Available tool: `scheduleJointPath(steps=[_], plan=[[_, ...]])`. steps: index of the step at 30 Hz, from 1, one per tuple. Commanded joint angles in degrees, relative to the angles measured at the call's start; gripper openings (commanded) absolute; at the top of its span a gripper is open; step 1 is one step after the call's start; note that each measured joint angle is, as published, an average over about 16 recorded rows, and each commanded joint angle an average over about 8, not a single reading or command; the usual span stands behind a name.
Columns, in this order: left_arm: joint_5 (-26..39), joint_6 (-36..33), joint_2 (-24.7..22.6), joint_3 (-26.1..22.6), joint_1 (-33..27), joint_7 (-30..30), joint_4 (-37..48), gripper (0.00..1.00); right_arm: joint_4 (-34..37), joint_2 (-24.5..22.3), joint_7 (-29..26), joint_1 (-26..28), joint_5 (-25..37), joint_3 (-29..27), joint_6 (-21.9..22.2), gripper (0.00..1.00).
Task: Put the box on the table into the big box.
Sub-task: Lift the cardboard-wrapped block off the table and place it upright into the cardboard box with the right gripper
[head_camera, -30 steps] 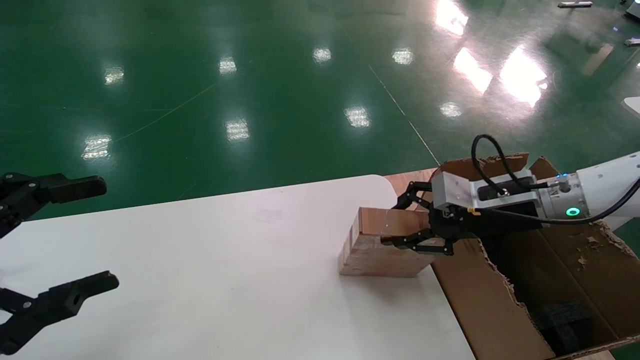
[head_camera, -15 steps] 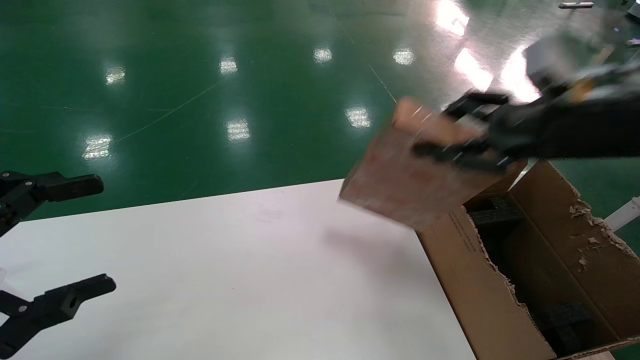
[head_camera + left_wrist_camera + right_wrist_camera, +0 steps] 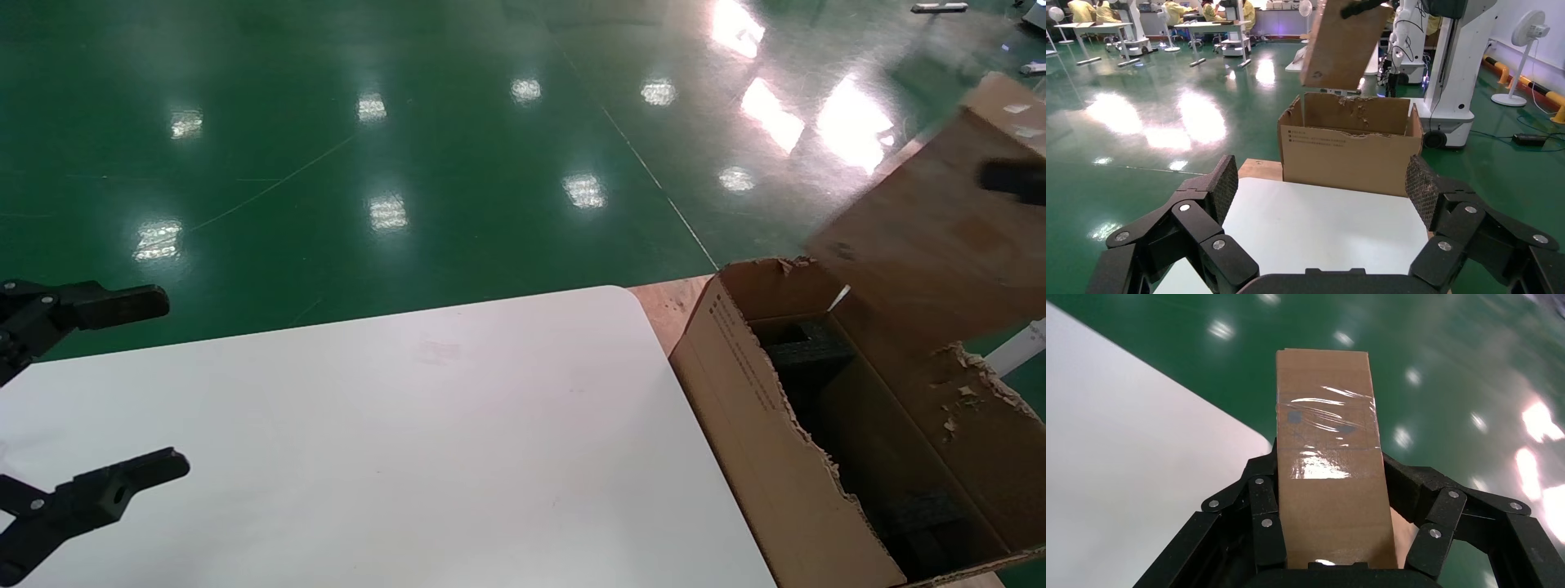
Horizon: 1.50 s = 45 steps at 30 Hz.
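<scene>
The right hand grips the box, its 2 fingers pressed against the carton's opposite sides, clear tape showing across the face between them. In the head view the box hangs tilted in the air at the right edge, above the far end of the big box and clear of its torn rim. The big box stands just beside the right end of the white worktop, with black foam blocks inside. The left hand hovers over the worktop's left end, fingers spread wide and holding nothing.
</scene>
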State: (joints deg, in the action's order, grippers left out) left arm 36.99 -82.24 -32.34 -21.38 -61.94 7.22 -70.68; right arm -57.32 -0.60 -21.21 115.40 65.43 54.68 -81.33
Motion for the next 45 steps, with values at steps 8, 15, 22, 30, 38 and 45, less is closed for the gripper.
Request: scheduleJointPath(steps=[8, 15, 22, 30, 38, 45], plan=[[0.0, 0.0, 0.0, 0.0, 0.0, 0.0, 0.0, 1.0, -3.3, -5.9, -1.0, -5.4, -6.2, 11.4, 13.6, 0.0], [0.0, 0.0, 0.0, 0.0, 0.0, 0.0, 0.0, 1.0, -8.2, -7.1, 2.2, -9.9, -17.4, 24.3, 28.9, 0.0], [0.0, 0.0, 0.0, 0.0, 0.0, 0.0, 0.0, 1.0, -16.0, -9.1, 5.7, -12.4, -26.9, 34.9, 42.2, 0.0], [0.0, 0.0, 0.0, 0.0, 0.0, 0.0, 0.0, 1.0, -19.5, -10.3, 9.1, -12.6, -35.0, 43.6, 51.5, 0.0], [0.0, 0.0, 0.0, 0.0, 0.0, 0.0, 0.0, 1.0, -19.2, -11.4, 13.3, -10.6, -41.1, 49.5, 55.9, 0.0], [0.0, 0.0, 0.0, 0.0, 0.0, 0.0, 0.0, 1.0, -17.9, -12.1, 16.6, -8.7, -43.9, 52.9, 58.2, 0.0]])
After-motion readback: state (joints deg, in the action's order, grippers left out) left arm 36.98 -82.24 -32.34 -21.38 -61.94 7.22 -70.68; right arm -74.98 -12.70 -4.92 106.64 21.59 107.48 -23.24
